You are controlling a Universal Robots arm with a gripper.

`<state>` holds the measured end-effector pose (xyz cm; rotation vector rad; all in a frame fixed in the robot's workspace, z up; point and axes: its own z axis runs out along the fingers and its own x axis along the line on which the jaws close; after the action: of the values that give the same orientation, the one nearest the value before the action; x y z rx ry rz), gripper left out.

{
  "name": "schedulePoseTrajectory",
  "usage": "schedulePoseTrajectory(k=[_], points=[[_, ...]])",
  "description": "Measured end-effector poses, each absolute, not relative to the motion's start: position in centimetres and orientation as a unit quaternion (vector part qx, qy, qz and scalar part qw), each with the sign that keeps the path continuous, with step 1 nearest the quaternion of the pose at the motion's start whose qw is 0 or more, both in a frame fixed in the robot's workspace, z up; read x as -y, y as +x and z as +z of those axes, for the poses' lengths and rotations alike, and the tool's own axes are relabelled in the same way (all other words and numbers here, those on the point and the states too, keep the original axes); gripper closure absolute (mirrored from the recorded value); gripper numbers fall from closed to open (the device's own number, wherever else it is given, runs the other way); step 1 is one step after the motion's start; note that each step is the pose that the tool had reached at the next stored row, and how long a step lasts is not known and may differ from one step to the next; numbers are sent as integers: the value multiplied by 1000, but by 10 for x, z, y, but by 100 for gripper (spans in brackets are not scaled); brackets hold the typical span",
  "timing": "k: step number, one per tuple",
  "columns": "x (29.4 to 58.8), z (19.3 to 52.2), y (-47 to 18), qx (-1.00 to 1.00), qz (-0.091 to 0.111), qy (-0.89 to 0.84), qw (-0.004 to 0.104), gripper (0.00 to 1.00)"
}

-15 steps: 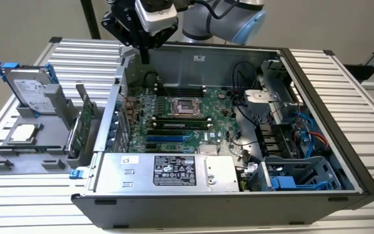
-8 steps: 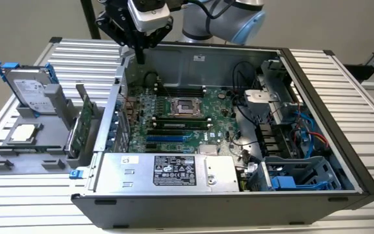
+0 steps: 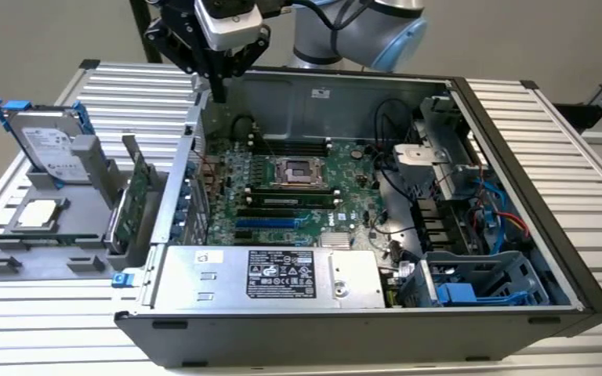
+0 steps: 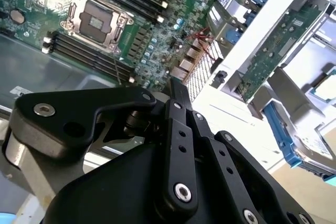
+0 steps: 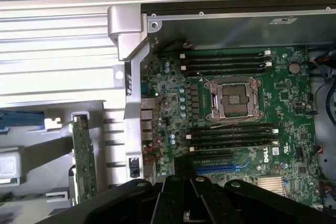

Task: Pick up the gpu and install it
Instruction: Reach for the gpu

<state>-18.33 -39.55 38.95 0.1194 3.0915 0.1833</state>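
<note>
Green board on edge, the gpu (image 3: 137, 188) stands in a grey holder (image 3: 79, 197) outside the case wall (image 3: 181, 176), below our hand (image 3: 220, 91) and to the exterior view's left of it, long axis parallel to that wall. Our hand hangs empty, fingers (image 3: 220, 81) together.

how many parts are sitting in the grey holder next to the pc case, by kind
hard drive: 1
processor chip: 1
gpu, the green card standing on edge: 1
memory stick: 1
total in the grey holder: 4
</note>
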Motion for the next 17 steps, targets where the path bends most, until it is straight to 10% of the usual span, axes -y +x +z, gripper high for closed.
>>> schedulePoseTrajectory(k=[17], points=[[396, 390, -204, -997, 59, 39, 21, 100]])
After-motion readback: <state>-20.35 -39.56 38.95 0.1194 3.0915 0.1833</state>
